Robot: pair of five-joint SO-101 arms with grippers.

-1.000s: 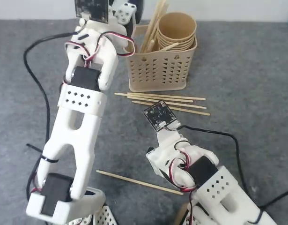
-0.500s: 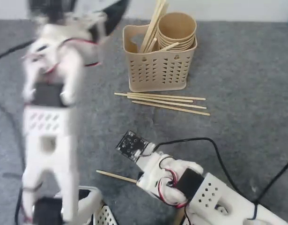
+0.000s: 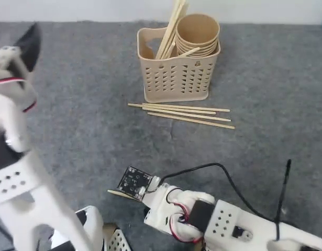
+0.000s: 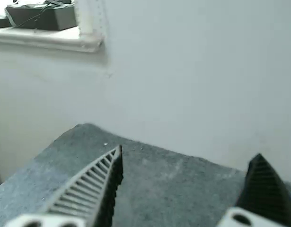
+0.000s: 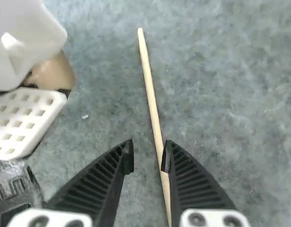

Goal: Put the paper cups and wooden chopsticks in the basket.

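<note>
Right wrist view showed the right claw low over the grey tabletop, its jaws parted by a narrow gap and gripping nothing. A single chopstick lay flat on the tabletop, running straight out ahead of the claw. Its near part passed close along the inner edge of one finger, and I could not tell whether the two touched. Off to one side of the claw sat a white perforated base.

In the high view, well apart from that claw, four loose chopsticks lay nearly parallel on the tabletop. Just beyond them stood the basket. Stacked paper cups sat upright inside it, beside several leaning chopsticks.

The left claw was raised, jaws spread wide and empty. It pointed over the tabletop's far edge toward a pale wall. This claw was off to the side of the basket and well apart from it.
</note>
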